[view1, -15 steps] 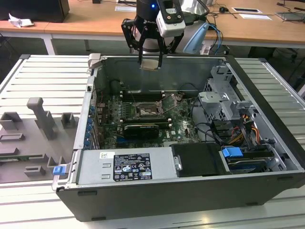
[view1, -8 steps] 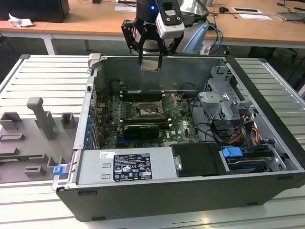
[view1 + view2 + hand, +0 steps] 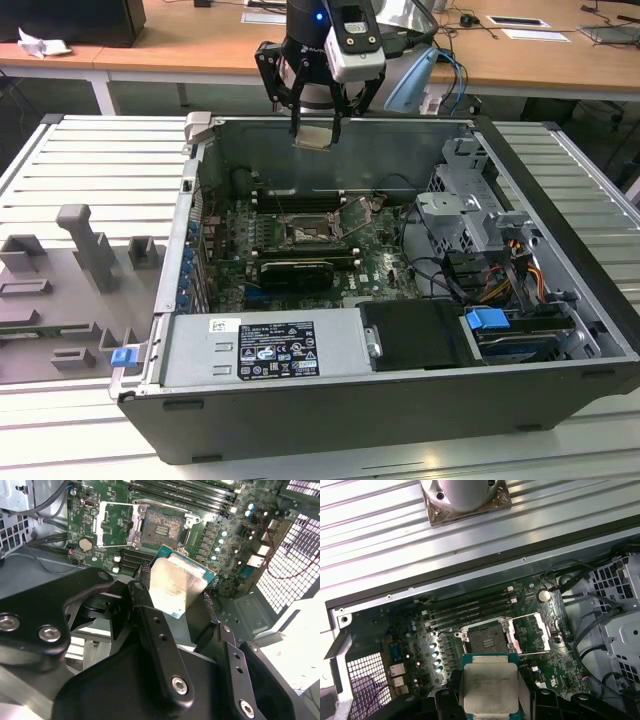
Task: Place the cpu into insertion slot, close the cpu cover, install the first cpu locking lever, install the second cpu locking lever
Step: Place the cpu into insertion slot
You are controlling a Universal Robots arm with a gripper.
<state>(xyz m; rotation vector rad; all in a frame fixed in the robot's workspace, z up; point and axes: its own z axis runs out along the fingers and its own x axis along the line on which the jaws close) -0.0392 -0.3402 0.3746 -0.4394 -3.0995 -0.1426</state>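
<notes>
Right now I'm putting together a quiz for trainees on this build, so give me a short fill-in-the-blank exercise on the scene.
1. The gripper is shut on the ____.
2. The insertion slot is ____, its pin field bare.
3. The cpu cover is flipped ____.
Missing words: cpu; empty; open.

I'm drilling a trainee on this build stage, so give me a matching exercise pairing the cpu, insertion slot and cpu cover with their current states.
Things:
1. cpu
2. insertion slot
3. cpu cover

States:
A. swung open
B. held by the gripper
C. empty, pin field bare

Pairs: 1-B, 2-C, 3-A.
</notes>
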